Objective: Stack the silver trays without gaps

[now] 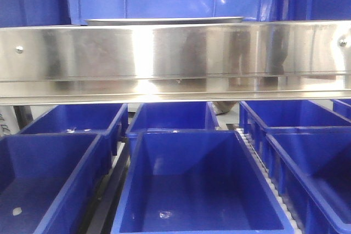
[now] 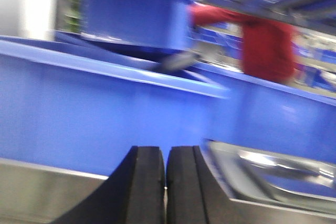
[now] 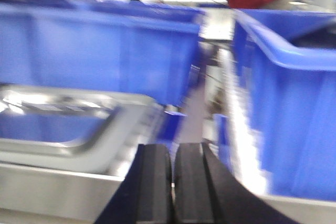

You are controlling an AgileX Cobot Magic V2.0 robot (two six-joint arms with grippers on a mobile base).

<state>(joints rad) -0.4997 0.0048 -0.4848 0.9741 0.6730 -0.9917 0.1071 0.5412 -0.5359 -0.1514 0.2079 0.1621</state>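
Tray [image 2: 273, 174] sits right of left gripper [image 2: 166, 182], left of right gripper [image 3: 172, 187]. Both pincers together, empty, likely flanking it before grasp.

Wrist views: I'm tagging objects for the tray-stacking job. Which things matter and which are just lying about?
Job:
silver tray, also
left gripper, shut
right gripper, shut

Lying about:
blue bins
steel rail
person in red

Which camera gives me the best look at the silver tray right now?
The right wrist view: the silver tray shows its rim, rounded corner and shiny floor, though blurred. The left wrist view catches only one corner. The front view shows just a thin edge above the steel rail.
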